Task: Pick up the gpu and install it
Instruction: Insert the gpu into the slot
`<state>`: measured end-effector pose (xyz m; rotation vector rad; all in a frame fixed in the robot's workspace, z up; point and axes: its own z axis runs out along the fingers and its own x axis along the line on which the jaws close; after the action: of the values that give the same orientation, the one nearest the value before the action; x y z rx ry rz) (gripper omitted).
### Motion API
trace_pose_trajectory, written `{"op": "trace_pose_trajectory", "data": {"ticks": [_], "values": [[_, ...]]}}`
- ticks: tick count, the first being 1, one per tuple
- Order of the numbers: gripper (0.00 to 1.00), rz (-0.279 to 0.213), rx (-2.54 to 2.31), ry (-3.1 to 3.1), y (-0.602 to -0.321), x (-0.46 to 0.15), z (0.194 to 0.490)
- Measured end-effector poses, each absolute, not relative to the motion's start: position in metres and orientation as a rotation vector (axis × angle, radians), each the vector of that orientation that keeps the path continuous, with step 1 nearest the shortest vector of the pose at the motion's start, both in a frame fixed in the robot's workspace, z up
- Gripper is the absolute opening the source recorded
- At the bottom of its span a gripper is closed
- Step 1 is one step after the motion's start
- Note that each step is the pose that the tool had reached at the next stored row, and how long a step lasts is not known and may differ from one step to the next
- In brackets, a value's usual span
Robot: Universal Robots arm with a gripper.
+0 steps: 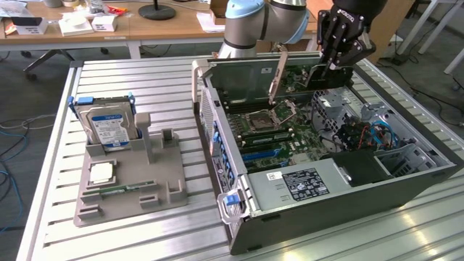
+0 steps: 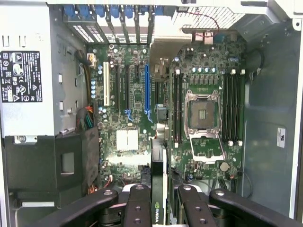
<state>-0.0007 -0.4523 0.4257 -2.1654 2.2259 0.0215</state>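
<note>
Gpu (image 1: 326, 79) above motherboard (image 1: 279, 130) in computer case (image 1: 348, 196)

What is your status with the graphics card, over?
Gripper shut on the thin flat black gpu card, above the open dark grey computer case. Card not yet in the long blue motherboard slot. Nothing seen in the way.
</note>
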Motion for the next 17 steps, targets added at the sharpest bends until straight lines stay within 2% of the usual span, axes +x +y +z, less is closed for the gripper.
{"op": "trace_pose_trajectory", "data": {"ticks": [17], "values": [[0.27, 0.021, -2.165, 2.227, -0.452, -0.001, 0.414]]}}
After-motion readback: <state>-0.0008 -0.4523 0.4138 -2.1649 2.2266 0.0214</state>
